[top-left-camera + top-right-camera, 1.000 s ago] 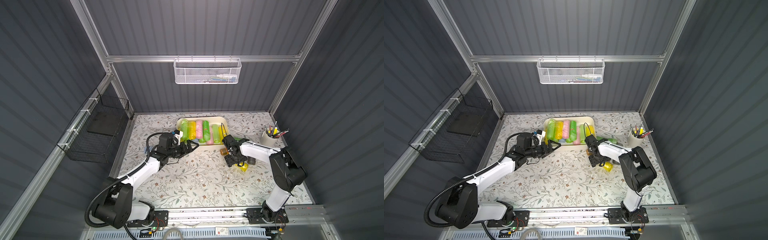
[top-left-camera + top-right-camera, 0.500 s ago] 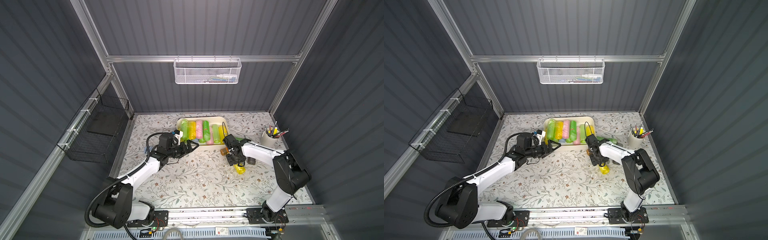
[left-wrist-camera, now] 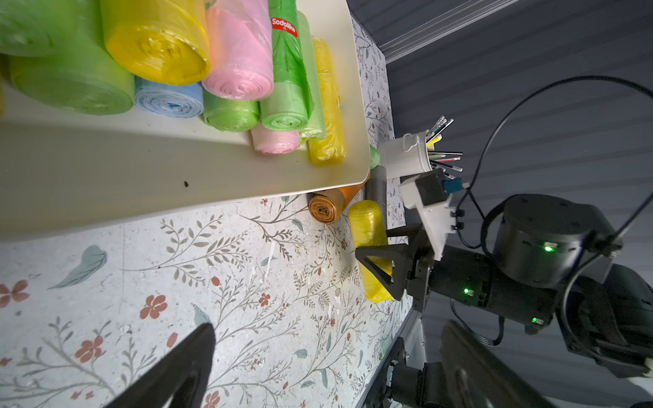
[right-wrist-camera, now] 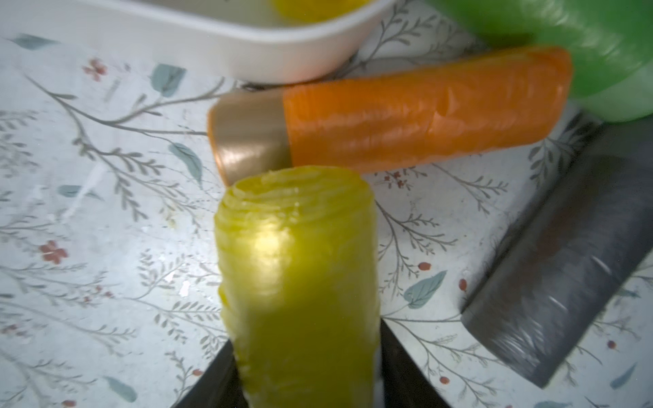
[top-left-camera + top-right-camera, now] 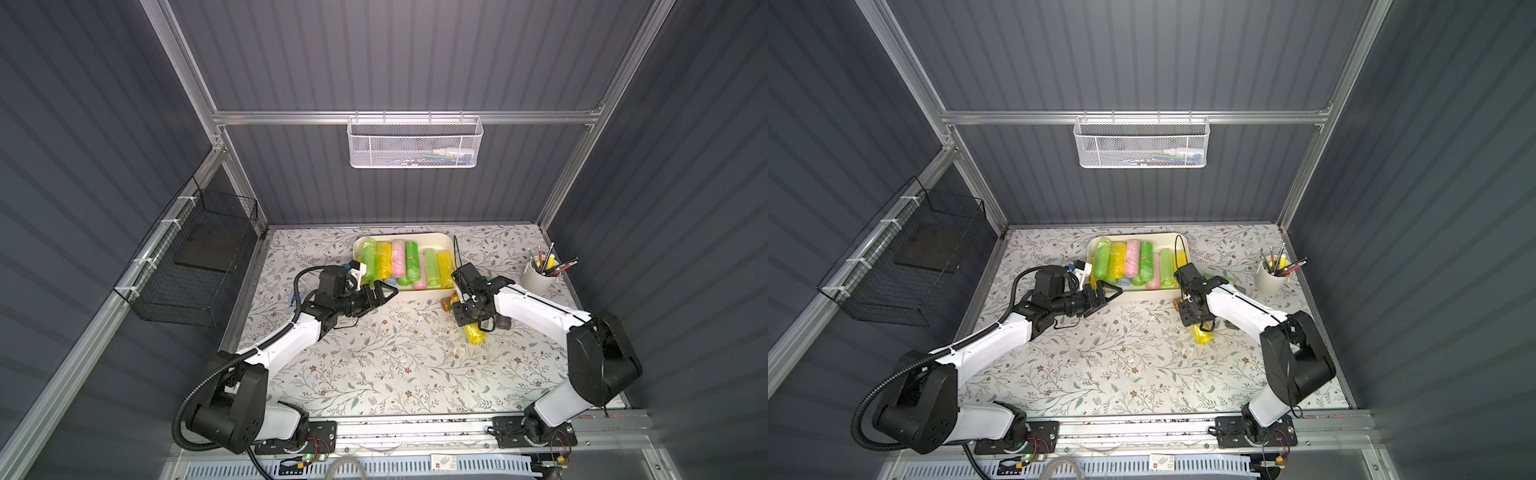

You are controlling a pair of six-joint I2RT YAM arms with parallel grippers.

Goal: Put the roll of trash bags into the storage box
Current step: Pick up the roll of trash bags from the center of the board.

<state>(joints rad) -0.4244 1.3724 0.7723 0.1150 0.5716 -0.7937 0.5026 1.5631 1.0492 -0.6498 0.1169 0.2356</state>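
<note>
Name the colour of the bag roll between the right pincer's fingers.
It is a yellow plastic bag roll; clearest in the right wrist view, inside the right pincer.

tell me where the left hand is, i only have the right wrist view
observer: The left hand hovers open and holds nothing, by the front wall of the storage box, toward its left end.
operator: ok and how full is that box, i only see one corner
observer: Green, yellow and pink rolls lie side by side across it. Bare floor shows along its front edge, probably room enough for the yellow roll.
</note>
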